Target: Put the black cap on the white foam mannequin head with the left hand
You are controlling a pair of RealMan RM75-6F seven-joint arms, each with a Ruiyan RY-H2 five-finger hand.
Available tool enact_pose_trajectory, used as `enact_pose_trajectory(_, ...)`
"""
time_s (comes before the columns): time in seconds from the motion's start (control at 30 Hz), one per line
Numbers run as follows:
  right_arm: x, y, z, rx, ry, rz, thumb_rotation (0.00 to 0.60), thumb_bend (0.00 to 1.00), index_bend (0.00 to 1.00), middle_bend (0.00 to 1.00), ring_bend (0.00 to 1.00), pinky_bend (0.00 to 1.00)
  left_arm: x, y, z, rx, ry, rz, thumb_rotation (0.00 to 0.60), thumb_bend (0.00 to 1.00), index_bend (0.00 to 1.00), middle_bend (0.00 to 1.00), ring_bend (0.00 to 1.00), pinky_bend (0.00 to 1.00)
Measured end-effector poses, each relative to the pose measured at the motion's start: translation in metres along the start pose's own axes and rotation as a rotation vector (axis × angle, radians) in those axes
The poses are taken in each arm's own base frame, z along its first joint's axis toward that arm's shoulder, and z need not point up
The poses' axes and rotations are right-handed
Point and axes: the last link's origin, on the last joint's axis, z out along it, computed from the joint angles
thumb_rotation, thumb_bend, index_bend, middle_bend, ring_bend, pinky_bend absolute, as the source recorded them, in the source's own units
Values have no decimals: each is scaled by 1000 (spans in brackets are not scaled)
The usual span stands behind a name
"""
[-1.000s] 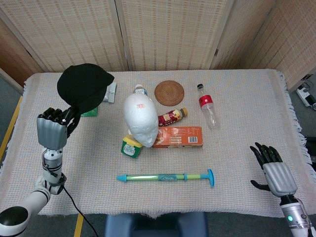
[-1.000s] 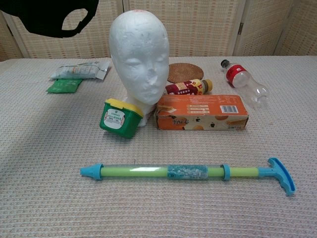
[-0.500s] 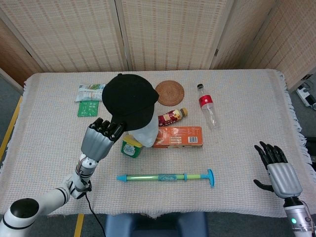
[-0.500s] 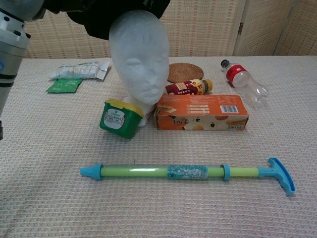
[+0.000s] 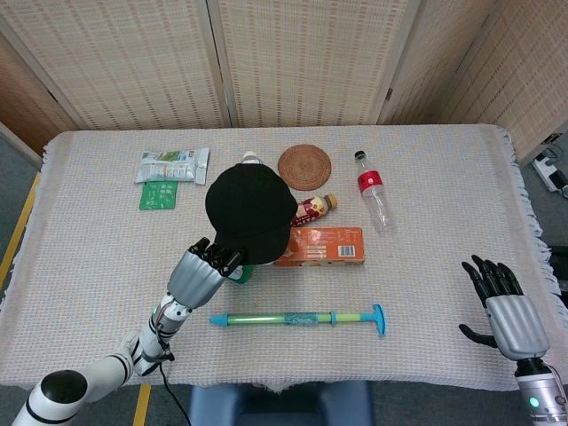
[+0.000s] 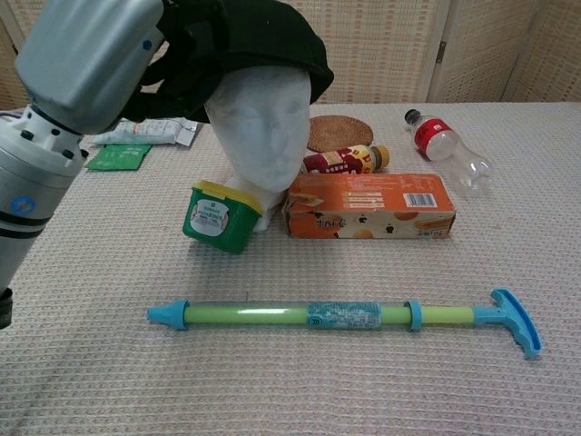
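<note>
The black cap (image 5: 250, 210) (image 6: 254, 41) sits over the top of the white foam mannequin head (image 6: 263, 127), whose face shows below the brim in the chest view. From above the cap hides the head. My left hand (image 5: 204, 271) (image 6: 100, 54) grips the cap's near left edge with curled fingers. My right hand (image 5: 504, 306) rests low at the table's near right corner, fingers spread, holding nothing.
A green tub with a yellow lid (image 6: 221, 214) and an orange box (image 6: 368, 205) stand against the head's base. A blue-green pump tube (image 6: 336, 315) lies in front. Behind are a small bottle (image 6: 345, 160), a woven coaster (image 5: 304, 166), a plastic bottle (image 5: 373, 191) and packets (image 5: 170, 167).
My left hand carried the cap from the far left, rightward and down, onto the mannequin head. The right hand shifted slightly to the right.
</note>
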Motion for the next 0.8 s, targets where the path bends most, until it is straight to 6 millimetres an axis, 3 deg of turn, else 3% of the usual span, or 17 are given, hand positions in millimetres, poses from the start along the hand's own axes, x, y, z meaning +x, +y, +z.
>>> enact_pose_trajectory(0.03, 0, 0, 0, -1, -3, -1, 600, 93, 0, 0, 0, 0, 0, 1, -3, 9, -1, -8, 600, 475, 562, 999, 955, 1000)
enact_pose_trajectory(0.07, 0, 0, 0, -1, -3, -1, 600, 94, 0, 0, 0, 0, -1, 1, -6, 19, -4, -9, 600, 392, 409, 951, 904, 1000)
enact_pose_trajectory(0.1, 0, 0, 1, -1, -2, -1, 600, 94, 0, 0, 0, 0, -1, 0, -8, 30, -9, -5, 600, 341, 319, 886, 857, 990)
enact_pose_trajectory(0.17, 0, 0, 1, -3, 1, -1, 600, 94, 0, 0, 0, 0, -1, -2, -13, 52, -28, -4, 600, 223, 116, 556, 594, 828)
enact_pose_trajectory(0.23, 1, 1, 1, -6, 4, 0, 600, 93, 0, 0, 0, 0, 1, -4, -19, 81, -53, -11, 600, 184, 57, 383, 403, 652)
enact_pose_trajectory(0.27, 1, 1, 1, -7, 5, 0, 600, 94, 0, 0, 0, 0, 3, -5, -23, 96, -66, -15, 600, 172, 43, 330, 325, 569)
enact_pose_trajectory(0.37, 0, 2, 2, -11, 6, -1, 600, 94, 0, 0, 0, 0, 12, -12, -38, 157, -122, -37, 600, 167, 36, 274, 228, 461)
enact_pose_trajectory(0.5, -2, 2, 4, -18, -2, -8, 600, 94, 0, 0, 0, 0, 34, -28, -63, 263, -224, -86, 600, 166, 42, 256, 199, 412)
enact_pose_trajectory(0.6, -4, 1, 5, -21, -7, -14, 600, 94, 0, 0, 0, 0, 61, -49, -87, 363, -324, -126, 600, 163, 86, 249, 184, 381)
enact_pose_trajectory(0.8, -6, 2, 9, -41, 0, -28, 600, 94, 0, 0, 0, 0, 124, -109, -149, 644, -523, -132, 600, 159, 168, 236, 152, 314)
